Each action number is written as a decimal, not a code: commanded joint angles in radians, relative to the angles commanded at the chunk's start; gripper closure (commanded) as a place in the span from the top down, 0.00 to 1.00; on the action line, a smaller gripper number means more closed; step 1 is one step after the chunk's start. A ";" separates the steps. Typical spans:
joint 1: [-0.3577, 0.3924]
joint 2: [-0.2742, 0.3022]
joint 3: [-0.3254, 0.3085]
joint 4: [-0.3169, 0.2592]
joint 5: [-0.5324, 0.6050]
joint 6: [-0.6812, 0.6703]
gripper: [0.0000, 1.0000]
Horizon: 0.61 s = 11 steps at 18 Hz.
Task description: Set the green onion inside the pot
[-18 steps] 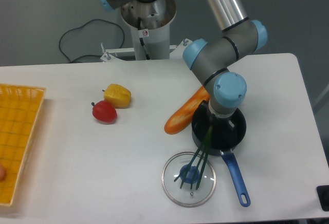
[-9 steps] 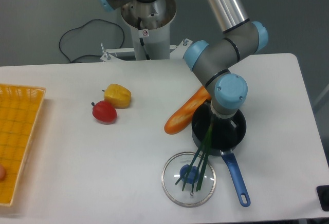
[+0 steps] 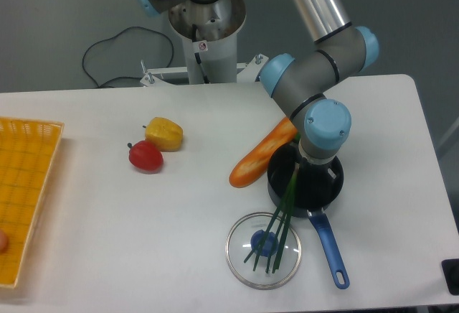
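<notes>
My gripper point(image 3: 310, 173) sits low over the small round black saucepan with the long blue loop-ended handle point(image 3: 324, 192); my own wrist housing covers it from this view, so I cannot tell whether the fingers are apart or closed on anything. The long thin green onion with dark slender leaves point(image 3: 280, 221) runs from under my wrist, inside the saucepan, out over the near rim. Its leaf ends fan across the round clear glass lid with the blue knob point(image 3: 263, 251), which lies flat on the white table point(image 3: 143, 220) just in front of the saucepan. The pale end of the stalk is hidden beneath my wrist.

Writing: a small label with a red mark is fixed to my base column point(image 3: 202, 44); its text is too small to read. No other lettering is legible.

Surroundings: an orange, elongated loaf-shaped item point(image 3: 259, 156) lies tilted against the saucepan's left side, partly under my arm. A yellow bell pepper point(image 3: 164, 133) and a red round vegetable point(image 3: 145, 156) lie touching each other, well to the left. A yellow mesh basket point(image 3: 25, 184) sits at the table's left edge. A black cable point(image 3: 107, 49) loops behind the table.
</notes>
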 joint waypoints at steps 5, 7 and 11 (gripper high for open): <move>0.009 0.017 0.046 -0.040 -0.006 0.020 0.15; 0.014 0.032 0.057 -0.043 -0.009 0.018 0.27; 0.009 0.046 0.051 -0.037 -0.006 0.012 1.00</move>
